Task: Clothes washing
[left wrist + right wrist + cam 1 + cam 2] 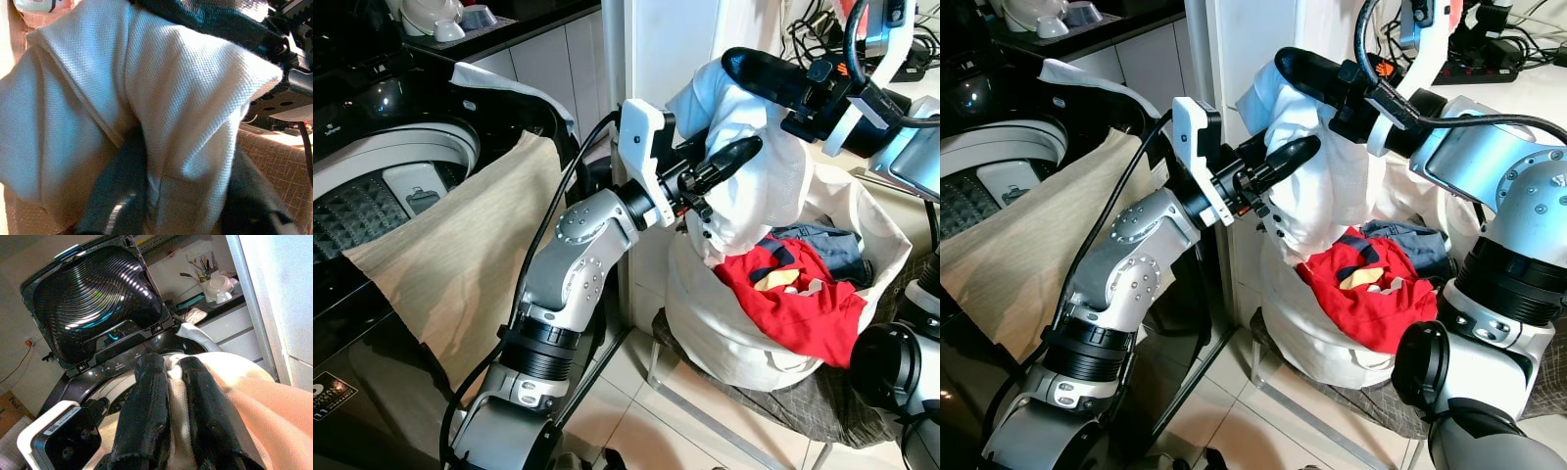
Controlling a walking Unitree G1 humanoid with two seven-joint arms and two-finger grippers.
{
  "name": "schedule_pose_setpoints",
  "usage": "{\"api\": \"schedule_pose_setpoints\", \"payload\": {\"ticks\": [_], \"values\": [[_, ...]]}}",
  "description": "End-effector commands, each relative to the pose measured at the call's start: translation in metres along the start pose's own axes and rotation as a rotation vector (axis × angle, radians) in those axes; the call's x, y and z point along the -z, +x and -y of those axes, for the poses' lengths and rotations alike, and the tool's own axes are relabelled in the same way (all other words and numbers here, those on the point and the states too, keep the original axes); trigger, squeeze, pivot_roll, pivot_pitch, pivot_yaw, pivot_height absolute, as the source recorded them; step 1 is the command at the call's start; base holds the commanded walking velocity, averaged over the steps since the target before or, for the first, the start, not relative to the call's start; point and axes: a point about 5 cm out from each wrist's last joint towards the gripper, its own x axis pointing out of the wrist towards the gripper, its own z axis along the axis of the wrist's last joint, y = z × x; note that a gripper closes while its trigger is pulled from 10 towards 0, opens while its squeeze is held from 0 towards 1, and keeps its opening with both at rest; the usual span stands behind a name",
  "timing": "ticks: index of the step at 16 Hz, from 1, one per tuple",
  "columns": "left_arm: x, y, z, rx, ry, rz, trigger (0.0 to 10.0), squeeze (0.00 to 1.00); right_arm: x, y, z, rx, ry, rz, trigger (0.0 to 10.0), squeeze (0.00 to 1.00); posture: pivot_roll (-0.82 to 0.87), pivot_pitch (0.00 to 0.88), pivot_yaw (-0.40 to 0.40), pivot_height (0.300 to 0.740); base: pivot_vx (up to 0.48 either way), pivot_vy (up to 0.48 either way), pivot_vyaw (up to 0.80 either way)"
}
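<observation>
Right wrist view shows washer (93, 298) lid up. Both grippers, right (168, 382) and left (729, 162), pinch white shirt (754, 186), bunched, lifted above basket (886, 230) rim, red top (798, 294) inside.

i stand in a home laundry corner: a top-loading washing machine (382, 186) with its dark lid (93, 293) raised is on my left, and a basket of clothes (783, 294) sits just beside it on a low stool. cups (440, 15) rest on a counter (509, 34) over white cabinets (558, 69).
</observation>
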Motion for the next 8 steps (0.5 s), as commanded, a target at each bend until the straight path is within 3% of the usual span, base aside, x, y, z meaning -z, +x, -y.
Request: {"api": "schedule_pose_setpoints", "payload": {"ticks": [1,5,6,8], "values": [[-0.005,0.002,-0.001,0.01,0.005,0.003,0.0,0.0,-0.001,-0.001,-0.006,-0.026,-0.018,0.001,0.0,0.0,-0.11,0.0,0.046,0.74,0.0,0.0,0.0],[-0.008,0.001,-0.009,-0.043,0.013,0.011,0.0,0.0,-0.002,-0.001,-0.005,-0.012,-0.034,0.005,0.0,0.0,-0.11,0.0,0.044,0.74,0.0,0.0,0.0],[-0.012,-0.001,-0.016,-0.087,0.037,0.016,0.0,0.0,-0.002,-0.003,-0.002,0.006,-0.05,0.004,10.0,1.0,-0.1,0.0,0.042,0.74,0.0,0.0,0.0],[-0.021,-0.008,-0.033,-0.159,0.079,0.023,0.0,0.0,-0.002,-0.013,0.004,0.036,-0.064,0.0,10.0,1.0,-0.1,0.0,0.042,0.74,0.0,0.0,0.0]]}}
